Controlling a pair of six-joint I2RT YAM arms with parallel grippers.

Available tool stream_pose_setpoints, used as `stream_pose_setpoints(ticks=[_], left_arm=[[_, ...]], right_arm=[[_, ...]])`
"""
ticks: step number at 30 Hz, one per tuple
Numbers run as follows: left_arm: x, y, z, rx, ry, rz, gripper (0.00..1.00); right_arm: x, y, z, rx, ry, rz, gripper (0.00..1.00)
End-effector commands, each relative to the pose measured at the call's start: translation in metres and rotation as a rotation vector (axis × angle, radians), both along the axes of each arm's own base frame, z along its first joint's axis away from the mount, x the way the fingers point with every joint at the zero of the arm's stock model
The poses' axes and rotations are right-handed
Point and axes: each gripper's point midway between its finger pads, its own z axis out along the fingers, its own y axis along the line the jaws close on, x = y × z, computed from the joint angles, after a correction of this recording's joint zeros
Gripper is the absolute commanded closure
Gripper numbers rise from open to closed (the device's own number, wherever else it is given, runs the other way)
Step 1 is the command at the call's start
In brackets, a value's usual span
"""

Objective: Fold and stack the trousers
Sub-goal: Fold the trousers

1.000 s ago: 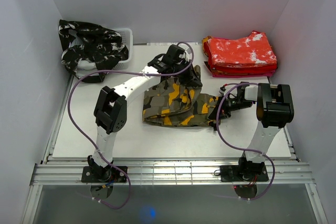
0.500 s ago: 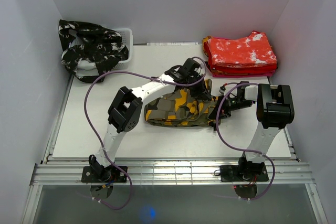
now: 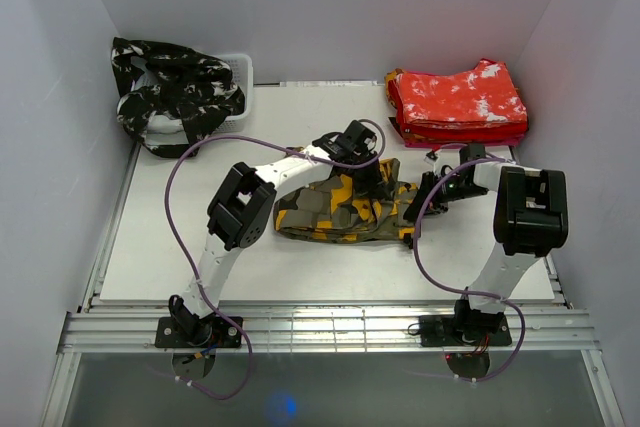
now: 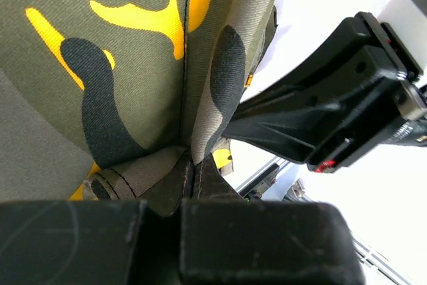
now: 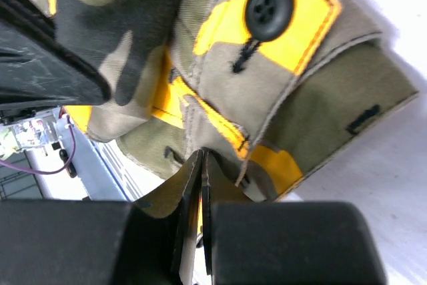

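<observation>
Now the olive trousers (image 3: pixel 340 212) lie half folded just right of the middle of the tabletop (image 3: pixel 180 257). Both pincers are clamped on them: the left gripper (image 3: pixel 372 175) pinches a folded seam, the right gripper (image 3: pixel 418 207) the edge near a button (image 5: pixel 269 8). A fold seems in hand; next the bundle likely needs carrying to the red stack (image 3: pixel 460 102) at the far right corner.

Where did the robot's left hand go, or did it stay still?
Yes, it moved. The left hand went down, clutching the olive camouflage cloth trousers.
</observation>
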Motion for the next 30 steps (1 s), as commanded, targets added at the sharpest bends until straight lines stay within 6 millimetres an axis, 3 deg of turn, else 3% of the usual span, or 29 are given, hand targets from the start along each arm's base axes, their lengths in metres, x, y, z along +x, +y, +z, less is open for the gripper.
stream_pose_setpoints(ticks=[1, 6, 11, 26, 30], left_arm=[[0.012, 0.000, 0.035, -0.038, -0.080, 0.005, 1.00], [0.015, -0.013, 0.081, -0.127, -0.153, -0.043, 1.00], [0.008, -0.027, 0.111, -0.183, -0.174, -0.060, 1.00], [-0.017, -0.063, 0.093, -0.195, -0.107, -0.087, 1.00], [-0.017, -0.062, 0.067, -0.160, -0.066, -0.074, 1.00]], right_arm=[[0.007, -0.003, -0.007, -0.024, -0.013, -0.003, 0.92], [0.008, -0.008, -0.033, -0.067, 0.036, -0.024, 0.92], [0.012, -0.006, -0.035, -0.067, 0.035, -0.033, 0.92], [0.009, -0.002, -0.028, -0.048, 0.025, -0.024, 0.92], [0.010, -0.002, -0.027, -0.045, 0.023, -0.025, 0.92]])
